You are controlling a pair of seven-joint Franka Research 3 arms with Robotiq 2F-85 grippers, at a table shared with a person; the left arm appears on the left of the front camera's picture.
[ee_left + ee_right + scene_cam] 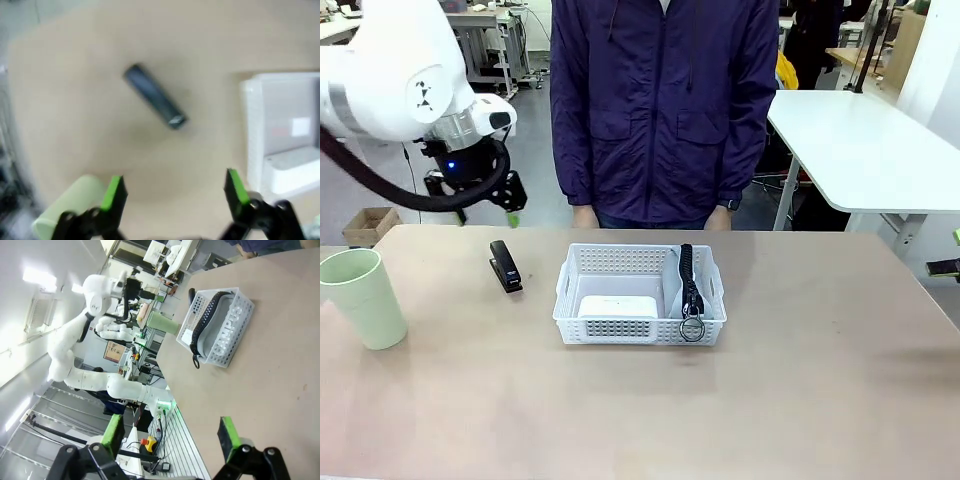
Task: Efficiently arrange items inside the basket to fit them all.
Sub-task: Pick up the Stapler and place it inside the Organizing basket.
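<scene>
**A:** Stapler entry?

**B:** Small black stapler [505,266]: flat on the table [770,400] near its far edge, between the upright pale green cup [363,297] and the basket [640,328]. Long axis far-to-near, near end angled slightly toward the basket. Your left gripper [174,186] hangs above it on the far side, fingers wide apart, holding nothing.

**A:** Basket contents?

**B:** CAMPUS pouch [690,280]: on edge at the right end, zipper up, ring over the near wall. White clock [617,305]: left part, mostly behind the perforated near wall. Your right gripper [171,432]: fingers apart, well away from the basket. The left wrist view is blurred.
</scene>
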